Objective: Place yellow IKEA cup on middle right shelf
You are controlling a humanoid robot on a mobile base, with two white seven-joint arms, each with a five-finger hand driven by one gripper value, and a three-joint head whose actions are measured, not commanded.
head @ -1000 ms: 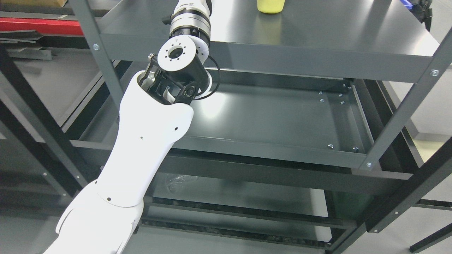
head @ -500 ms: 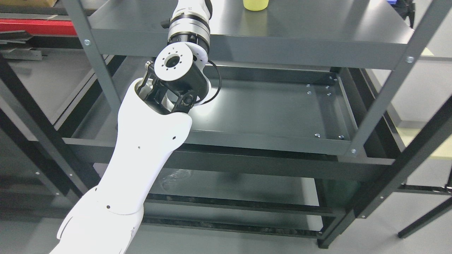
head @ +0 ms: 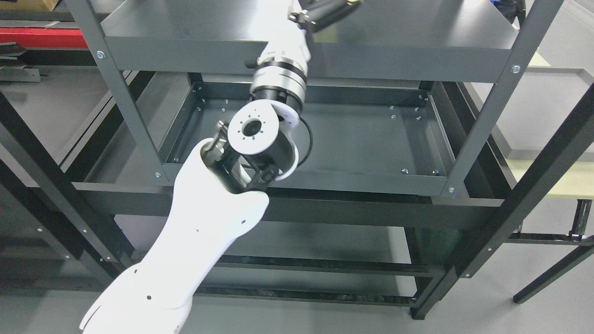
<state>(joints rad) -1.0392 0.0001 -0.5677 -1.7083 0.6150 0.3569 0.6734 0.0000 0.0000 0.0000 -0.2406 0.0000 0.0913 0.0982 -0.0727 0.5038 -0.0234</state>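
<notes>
Left hand [head: 327,11] at 12 o'clock, mostly cropped — finger state cannot be told; cup unseen, presumably light, rigid — grasp mid-wall.

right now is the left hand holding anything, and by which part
It cannot be told. The left hand is cut off by the picture's top edge over the upper dark grey metal shelf.
</notes>
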